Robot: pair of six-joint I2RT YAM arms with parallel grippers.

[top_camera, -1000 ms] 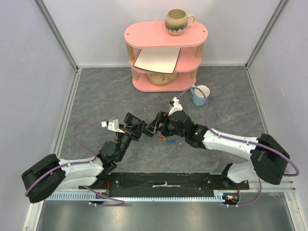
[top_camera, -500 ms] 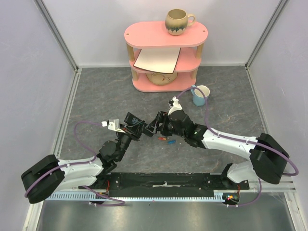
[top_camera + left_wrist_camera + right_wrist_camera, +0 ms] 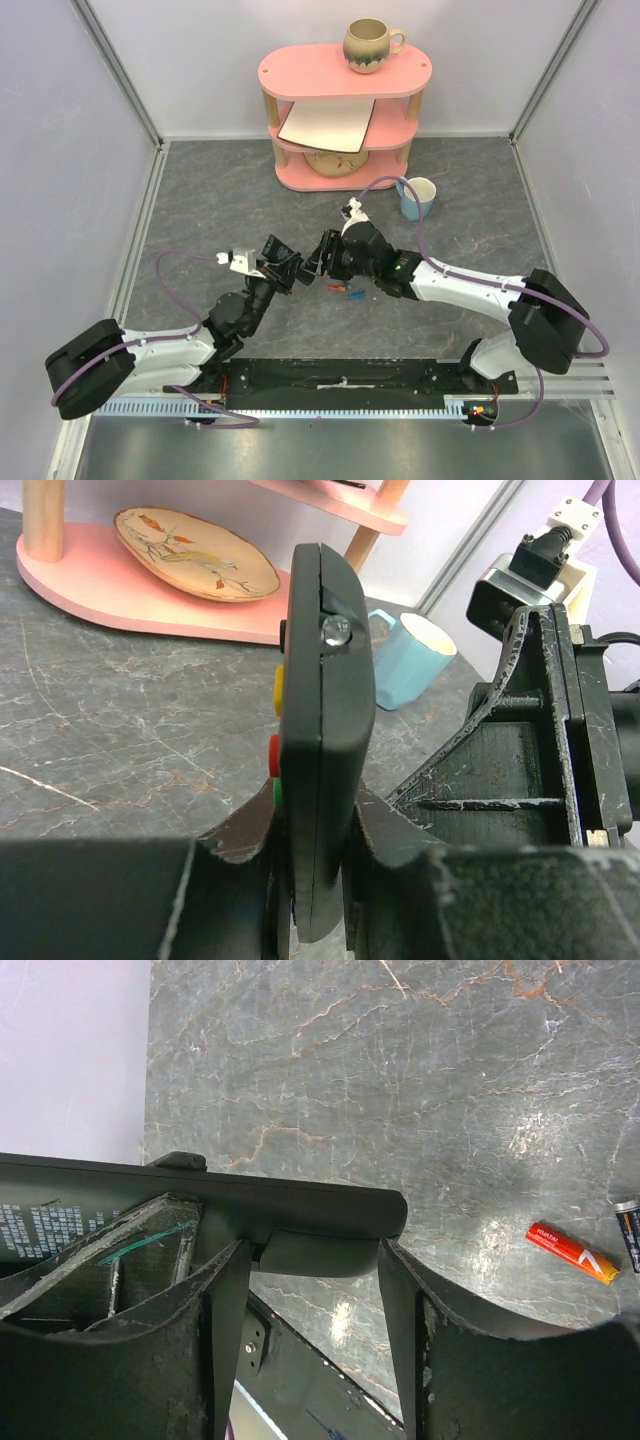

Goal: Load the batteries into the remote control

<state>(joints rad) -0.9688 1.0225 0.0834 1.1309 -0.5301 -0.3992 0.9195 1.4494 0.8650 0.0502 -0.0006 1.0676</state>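
The slim black remote control (image 3: 325, 730) stands edge-on, its yellow, red and green buttons on the left side, and my left gripper (image 3: 315, 830) is shut on its lower part. From above, the remote (image 3: 305, 266) hangs over the table between the left gripper (image 3: 290, 268) and right gripper (image 3: 322, 262). My right gripper (image 3: 312, 1260) is open, its fingers closely flanking the remote's (image 3: 250, 1205) end, with a thin gap on the left side. Loose batteries (image 3: 345, 291) lie on the table below: one red-orange (image 3: 573, 1253), one dark (image 3: 628, 1230).
A pink three-tier shelf (image 3: 340, 110) stands at the back with a brown mug (image 3: 370, 45) on top, a white board (image 3: 328, 125) in the middle and a patterned plate (image 3: 195, 555) at the bottom. A light blue mug (image 3: 417, 198) sits right of it.
My right gripper has shifted a little left and farther back onto the remote's end, and its jaws have narrowed. The left gripper keeps its hold on the remote.
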